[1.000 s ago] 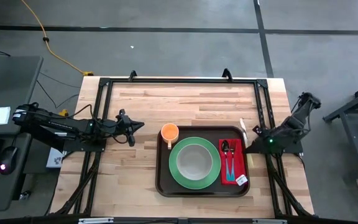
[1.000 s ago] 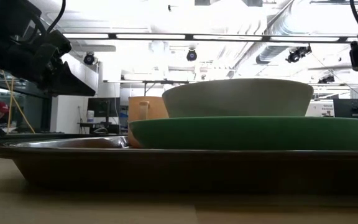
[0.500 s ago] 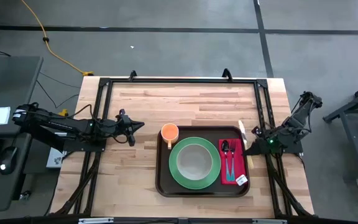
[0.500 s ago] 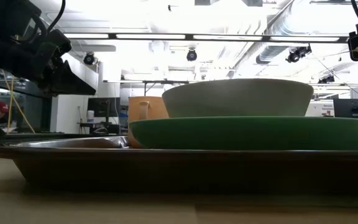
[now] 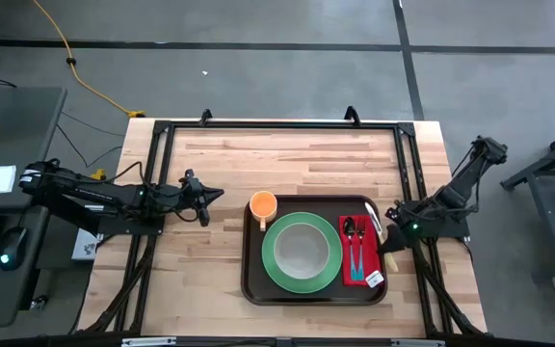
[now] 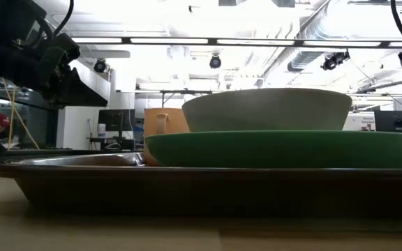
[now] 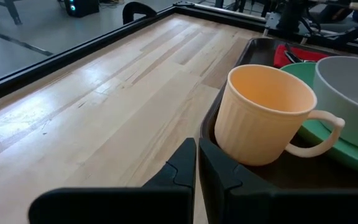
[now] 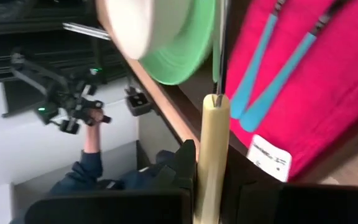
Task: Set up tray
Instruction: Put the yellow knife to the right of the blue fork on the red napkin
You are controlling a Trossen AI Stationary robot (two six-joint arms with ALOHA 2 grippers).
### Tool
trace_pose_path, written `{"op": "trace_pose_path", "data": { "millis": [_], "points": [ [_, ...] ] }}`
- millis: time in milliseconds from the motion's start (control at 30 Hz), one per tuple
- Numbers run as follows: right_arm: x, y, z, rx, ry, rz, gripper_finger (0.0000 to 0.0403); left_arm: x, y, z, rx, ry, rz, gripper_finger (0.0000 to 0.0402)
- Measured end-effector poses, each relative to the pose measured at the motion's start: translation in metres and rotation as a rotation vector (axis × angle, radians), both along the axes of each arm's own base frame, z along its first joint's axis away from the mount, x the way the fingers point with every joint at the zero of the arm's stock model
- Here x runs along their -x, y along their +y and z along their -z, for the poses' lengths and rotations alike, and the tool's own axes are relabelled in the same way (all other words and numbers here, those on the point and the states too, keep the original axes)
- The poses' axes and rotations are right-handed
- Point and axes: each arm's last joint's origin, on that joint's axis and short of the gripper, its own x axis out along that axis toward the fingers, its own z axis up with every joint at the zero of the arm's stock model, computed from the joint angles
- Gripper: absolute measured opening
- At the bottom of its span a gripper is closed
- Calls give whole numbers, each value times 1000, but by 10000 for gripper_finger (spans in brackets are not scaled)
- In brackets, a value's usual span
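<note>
The dark-brown tray (image 5: 254, 289) lies on the wooden table and carries a green plate (image 5: 276, 262) with a pale bowl (image 5: 303, 249), an orange cup (image 5: 262, 204), and a red napkin (image 5: 366, 262) bearing a blue-handled fork and spoon. My right gripper (image 5: 389, 241) is at the tray's right rim, shut on a knife (image 5: 375, 218) with a cream handle. My left gripper (image 5: 216, 197) waits shut, left of the tray, close to the cup (image 7: 263, 115). My right gripper holds the knife by its cream handle (image 8: 211, 134), pinched between the two fingers (image 8: 180, 167), and comes from the table's right side. The thin blade (image 8: 219, 43) reaches forward along the fingers, over the tray by the napkin's right edge.
A black frame (image 5: 277, 125) runs along the table's far and side edges. Bare wood lies left of the tray and beyond it. The right wrist view shows a person's hand and blue sleeve (image 8: 89, 163) beyond the table.
My right gripper has shifted toward the table's near edge along the tray's right rim and turned, swinging the knife's blade inward over the tray's right side. The left arm and the things on the tray have stayed where they were.
</note>
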Motion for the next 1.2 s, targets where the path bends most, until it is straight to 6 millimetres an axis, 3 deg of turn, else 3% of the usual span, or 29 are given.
{"op": "trace_pose_path", "data": {
  "millis": [1200],
  "points": [
    [-33, 6, 29, -79, 404, 117, 16, -2, -3, -3, 17, -24, 121, 46]
  ]
}}
